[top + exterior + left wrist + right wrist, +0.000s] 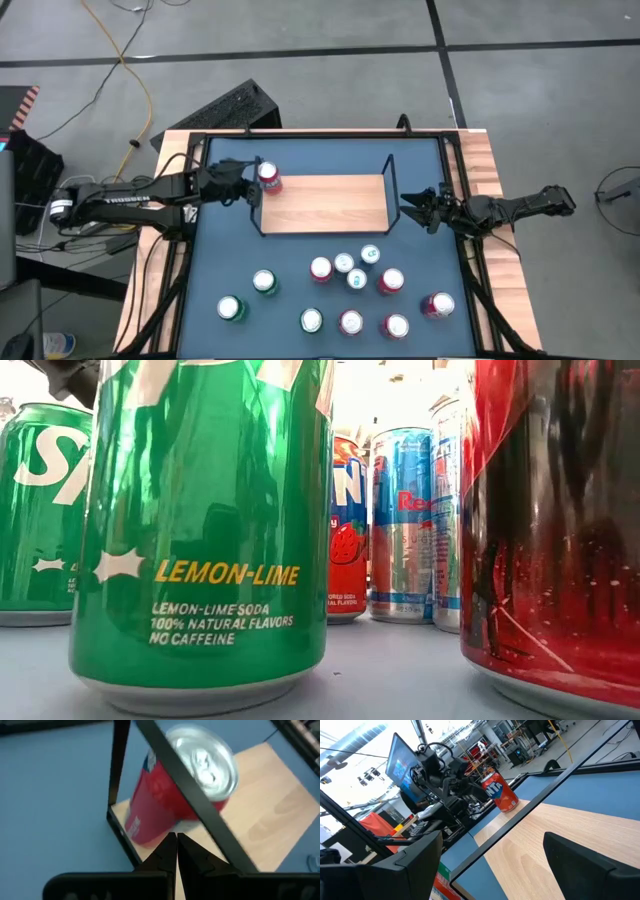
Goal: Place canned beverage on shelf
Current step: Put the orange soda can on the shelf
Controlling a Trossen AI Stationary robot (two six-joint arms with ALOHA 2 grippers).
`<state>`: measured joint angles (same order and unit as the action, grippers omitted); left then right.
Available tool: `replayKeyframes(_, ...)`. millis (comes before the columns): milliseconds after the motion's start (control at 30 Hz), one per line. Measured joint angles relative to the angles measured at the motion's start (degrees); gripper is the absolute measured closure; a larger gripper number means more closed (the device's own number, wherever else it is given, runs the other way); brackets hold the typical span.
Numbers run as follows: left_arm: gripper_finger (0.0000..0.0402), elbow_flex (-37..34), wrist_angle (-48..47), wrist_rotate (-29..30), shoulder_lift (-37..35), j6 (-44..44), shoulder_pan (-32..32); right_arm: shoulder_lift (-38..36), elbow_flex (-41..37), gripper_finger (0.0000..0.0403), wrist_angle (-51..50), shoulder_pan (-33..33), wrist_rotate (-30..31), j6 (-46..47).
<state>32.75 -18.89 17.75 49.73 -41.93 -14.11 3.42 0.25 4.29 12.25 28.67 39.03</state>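
A red can [270,178] stands upright on the far left corner of the shelf [330,205], a light-wood board with black wire end frames. It also shows in the left wrist view [160,805] and the right wrist view [500,792]. My left gripper [247,190] is shut just left of the can, at the shelf's left end frame [117,770]; its fingertips [176,842] point at the can's base. My right gripper [424,210] is open and empty at the shelf's right end, and its wrist view [500,870] looks along the board. My left gripper's shut fingertips [172,840] come slanting from the table's left at the red can's lower side [150,832]. I cannot tell whether they touch it. The can stands upright on the board.
Several cans stand on the dark-blue tabletop [220,250] in front of the shelf: green ones [264,282] at the left, red ones [391,282] and slim blue ones [356,279] in the middle and right. In the low view a green can [200,530] stands closest.
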Motion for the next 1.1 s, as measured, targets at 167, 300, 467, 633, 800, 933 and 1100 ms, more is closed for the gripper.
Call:
replayKeyframes(167,0.0401,0.0,0.76,1.13,0.27,0.33,-0.93,0.02,0.02,0.0055,0.0,-0.02,0.0,-0.02)
replayKeyframes(300,0.0401,0.0,0.89,1.22,0.27,0.8,-1.51,0.0,0.0,0.0055,0.0,-0.02,0.0,-0.09)
replayKeyframes(467,0.0401,0.0,1.03,2.49,0.27,1.11,-2.33,0.02,0.0,0.0055,0.02,-0.02,0.41,-0.46)
replayKeyframes(633,0.0401,0.0,2.29,2.47,0.29,2.09,-2.38,0.01,0.0,0.0055,0.04,-0.02,1.64,-0.48)
replayKeyframes(800,0.0401,0.0,2.56,2.52,0.27,2.06,-2.38,0.01,0.0,0.0055,0.04,-0.02,1.66,-0.48)
replayKeyframes(933,0.0401,0.0,1.9,3.24,0.27,2.03,-2.38,0.02,0.01,0.0055,0.04,-0.02,1.66,-0.48)
replayKeyframes(1100,0.0401,0.0,1.15,6.66,0.27,1.89,-2.38,0.0,0.0,0.0055,0.04,-0.03,1.66,-0.46)
